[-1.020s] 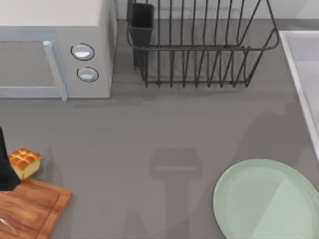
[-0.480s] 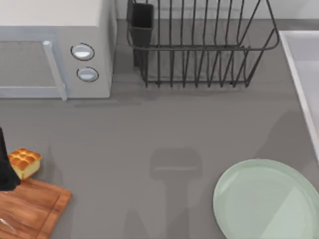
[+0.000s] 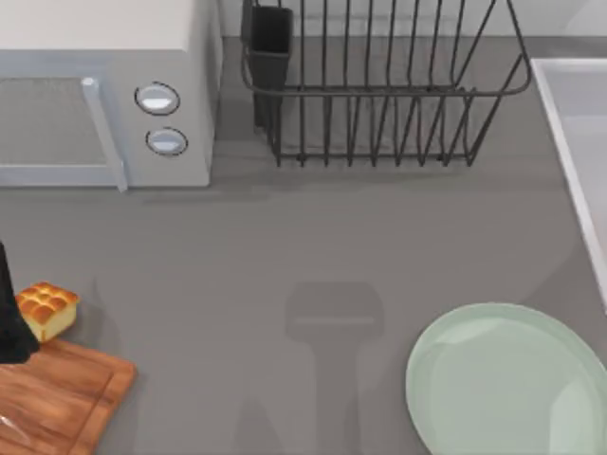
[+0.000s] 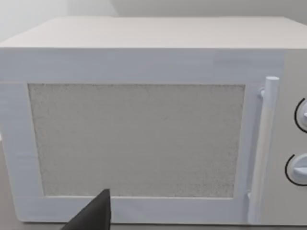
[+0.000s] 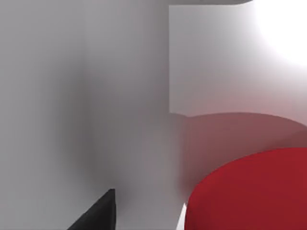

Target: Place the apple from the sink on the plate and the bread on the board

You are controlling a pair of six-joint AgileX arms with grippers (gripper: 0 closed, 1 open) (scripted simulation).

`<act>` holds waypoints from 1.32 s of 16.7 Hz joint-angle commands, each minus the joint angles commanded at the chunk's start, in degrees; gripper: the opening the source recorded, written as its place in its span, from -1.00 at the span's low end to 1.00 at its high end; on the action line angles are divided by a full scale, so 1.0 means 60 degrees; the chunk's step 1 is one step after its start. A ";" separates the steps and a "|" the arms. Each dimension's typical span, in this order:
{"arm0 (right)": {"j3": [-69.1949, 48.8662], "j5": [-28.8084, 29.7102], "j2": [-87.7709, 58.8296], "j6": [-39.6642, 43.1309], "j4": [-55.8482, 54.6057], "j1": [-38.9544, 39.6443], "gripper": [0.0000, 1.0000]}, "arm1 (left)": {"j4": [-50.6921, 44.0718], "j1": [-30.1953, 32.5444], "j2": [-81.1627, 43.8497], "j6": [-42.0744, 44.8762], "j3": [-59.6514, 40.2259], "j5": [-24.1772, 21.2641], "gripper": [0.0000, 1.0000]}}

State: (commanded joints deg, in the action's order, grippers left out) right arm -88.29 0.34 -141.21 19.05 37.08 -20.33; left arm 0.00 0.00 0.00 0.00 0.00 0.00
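Note:
The bread (image 3: 45, 309), a golden-brown bun loaf, sits at the table's left side, just past the far edge of the reddish-brown board (image 3: 62, 393). A dark part of my left arm (image 3: 8, 318) stands right beside the bread at the frame's left edge. The pale green plate (image 3: 507, 384) lies at the front right. The sink (image 3: 569, 142) shows its pale rim along the right edge. In the right wrist view the red apple (image 5: 249, 191) looms very close, against the sink's white wall (image 5: 120, 96), with a dark piece of my right gripper (image 5: 96, 214) beside it.
A white microwave (image 3: 104, 95) stands at the back left and faces the left wrist camera as the microwave (image 4: 144, 134). A black wire dish rack (image 3: 379, 85) stands at the back centre. Bare grey tabletop (image 3: 313, 246) lies between board and plate.
The arm shadow on the table near the sink has drawn away to the right. Bread, board and plate have not moved.

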 joint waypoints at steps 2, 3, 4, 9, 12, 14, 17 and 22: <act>0.0000 0.0000 0.0000 0.0000 0.0000 0.0000 1.00 | 0.0000 0.0000 0.0000 0.0000 0.0000 0.0000 1.00; 0.0000 0.0000 0.0000 0.0000 0.0000 0.0000 1.00 | 0.0000 0.0000 0.0000 0.0000 0.0000 0.0000 1.00; 0.0000 0.0000 0.0000 0.0000 0.0000 0.0000 0.85 | 0.0000 0.0000 0.0000 0.0000 0.0000 0.0000 1.00; 0.0000 0.0000 0.0000 0.0000 0.0000 0.0000 0.10 | 0.0000 0.0000 0.0000 0.0000 0.0000 0.0000 1.00; 0.0000 0.0000 0.0000 0.0000 0.0000 0.0000 -0.36 | 0.0000 0.0000 0.0000 0.0000 0.0000 0.0000 1.00; 0.0000 0.0000 0.0000 0.0000 0.0000 0.0000 -0.66 | 0.0000 0.0000 0.0000 0.0000 0.0000 0.0000 1.00; 0.0000 0.0000 0.0000 0.0000 0.0000 0.0000 -1.00 | 0.0000 0.0000 0.0000 0.0000 0.0000 0.0000 1.00; 0.0000 0.0000 0.0000 0.0000 0.0000 0.0000 -1.00 | 0.0000 0.0000 0.0000 0.0000 0.0000 0.0000 1.00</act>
State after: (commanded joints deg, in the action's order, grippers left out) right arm -88.29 0.34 -141.21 19.05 37.08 -20.33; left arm 0.00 0.00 0.00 0.00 0.00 0.00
